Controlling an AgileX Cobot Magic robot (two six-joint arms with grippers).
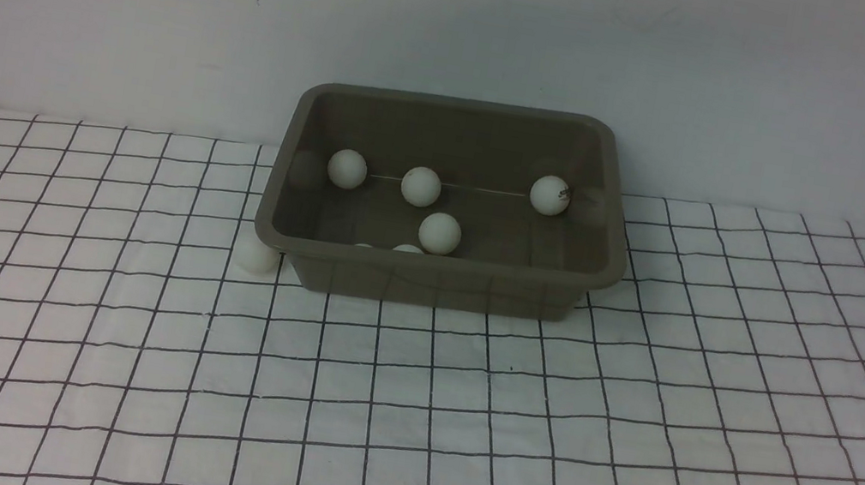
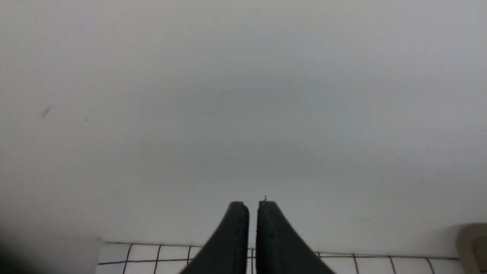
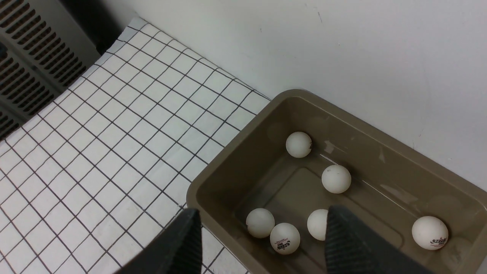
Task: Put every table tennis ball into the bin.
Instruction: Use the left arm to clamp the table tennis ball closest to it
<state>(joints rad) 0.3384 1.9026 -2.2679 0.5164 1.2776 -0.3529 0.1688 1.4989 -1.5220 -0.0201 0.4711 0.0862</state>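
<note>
The bin [image 1: 435, 282] stands upright on the white gridded cloth [image 1: 389, 409], close to the pale wall [image 1: 469, 14] behind it. Six white balls lie inside the bin. One ball [image 1: 347, 169] is near its back left corner, a second ball [image 1: 420, 187] is towards the back near the middle, and a third ball [image 1: 549, 195] is near the back right corner; dark printing shows on this third one. A fourth ball [image 1: 440, 234] lies nearer the middle of the bin. The last two, a fifth ball [image 3: 260, 223] and a sixth ball [image 3: 285, 238], sit close together by the bin's front wall, in its left half, with a printed mark on the sixth. The seventh ball [image 1: 255, 258] is outside on the cloth, just beside the bin's front left corner and partly hidden under the rim.

The left gripper [image 2: 252, 205] is closed, its fingertips together with no ball between them. The right gripper [image 3: 263, 217] is spread wide and holds nothing; its fingers show in front of the bin in its wrist view. A grey slatted panel [image 3: 42, 57] stands beyond the cloth, well apart from the bin.
</note>
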